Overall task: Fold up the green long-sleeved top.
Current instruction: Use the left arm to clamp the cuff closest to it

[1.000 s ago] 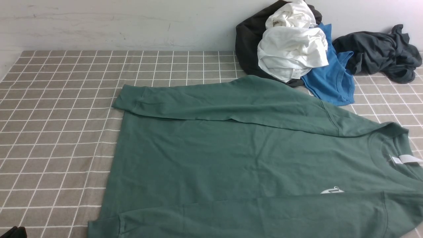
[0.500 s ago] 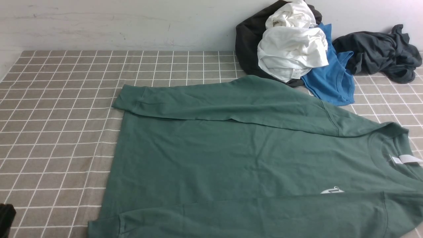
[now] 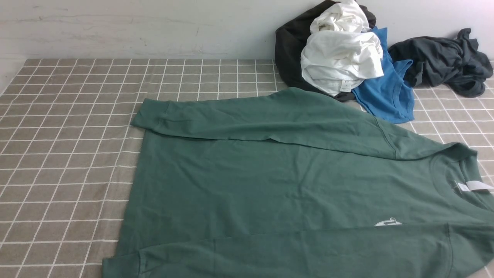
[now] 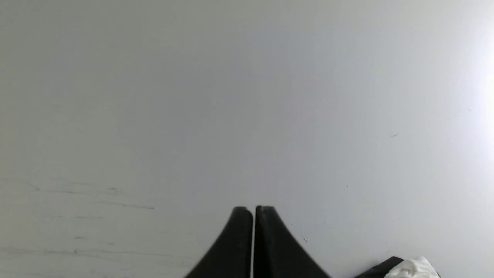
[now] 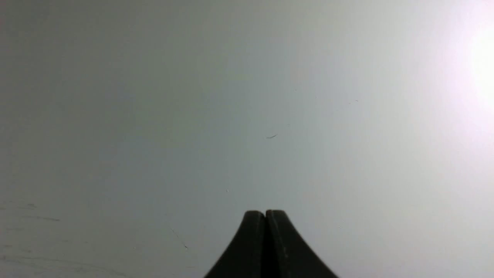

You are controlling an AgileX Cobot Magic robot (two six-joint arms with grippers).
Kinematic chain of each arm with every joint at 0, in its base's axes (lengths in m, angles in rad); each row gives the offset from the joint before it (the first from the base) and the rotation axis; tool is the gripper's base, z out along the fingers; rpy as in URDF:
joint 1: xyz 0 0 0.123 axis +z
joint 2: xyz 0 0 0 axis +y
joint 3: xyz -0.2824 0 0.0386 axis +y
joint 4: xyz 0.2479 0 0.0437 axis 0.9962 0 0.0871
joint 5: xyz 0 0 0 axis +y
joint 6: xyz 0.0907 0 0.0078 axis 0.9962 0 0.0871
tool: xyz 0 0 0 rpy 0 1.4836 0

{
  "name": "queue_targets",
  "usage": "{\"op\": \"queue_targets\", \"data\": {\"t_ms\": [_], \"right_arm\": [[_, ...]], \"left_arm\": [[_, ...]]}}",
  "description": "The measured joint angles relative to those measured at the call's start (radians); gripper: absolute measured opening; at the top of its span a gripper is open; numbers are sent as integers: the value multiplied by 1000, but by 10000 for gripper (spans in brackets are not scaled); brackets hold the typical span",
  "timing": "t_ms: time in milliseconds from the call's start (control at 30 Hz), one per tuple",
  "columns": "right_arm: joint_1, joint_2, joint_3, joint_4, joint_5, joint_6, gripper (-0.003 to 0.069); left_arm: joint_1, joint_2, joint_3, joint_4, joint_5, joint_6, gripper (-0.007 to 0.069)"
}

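The green long-sleeved top (image 3: 270, 185) lies flat on the checked cloth, collar and white neck label (image 3: 472, 186) to the right, hem to the left. Both sleeves are folded across the body: one along the far edge with its cuff (image 3: 148, 114) at the left, the other along the near edge. A small white logo (image 3: 388, 222) shows near the front. Neither arm appears in the front view. My left gripper (image 4: 254, 210) is shut and empty, facing the pale wall. Facing the same wall, my right gripper (image 5: 265, 213) is also shut and holds nothing.
At the back right lies a heap of clothes: a black garment (image 3: 291, 50), white tops (image 3: 339, 54) and a bright blue T-shirt (image 3: 389, 92). A dark charcoal garment (image 3: 444, 61) lies further right. The checked tablecloth (image 3: 69, 154) ends at the wall.
A dark part of the left arm at the front view's lower left corner rose along the left edge, then left the picture. The top has not moved.
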Motion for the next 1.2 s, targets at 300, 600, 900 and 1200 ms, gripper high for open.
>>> {"op": "queue_targets", "data": {"t_ms": [300, 600, 900, 1200], "right_arm": [[1, 489, -390, 8, 382, -88, -14], [207, 971, -598, 137, 1053, -123, -14], [373, 1222, -654, 250, 983, -245, -14], [392, 1236, -659, 288, 980, -260, -14]], "left_arm": [[0, 495, -383, 36, 360, 71, -7], [0, 1010, -479, -184, 990, 238, -7], [0, 1351, -488, -360, 959, 421, 129], [0, 1459, -488, -353, 831, 419, 402]]}}
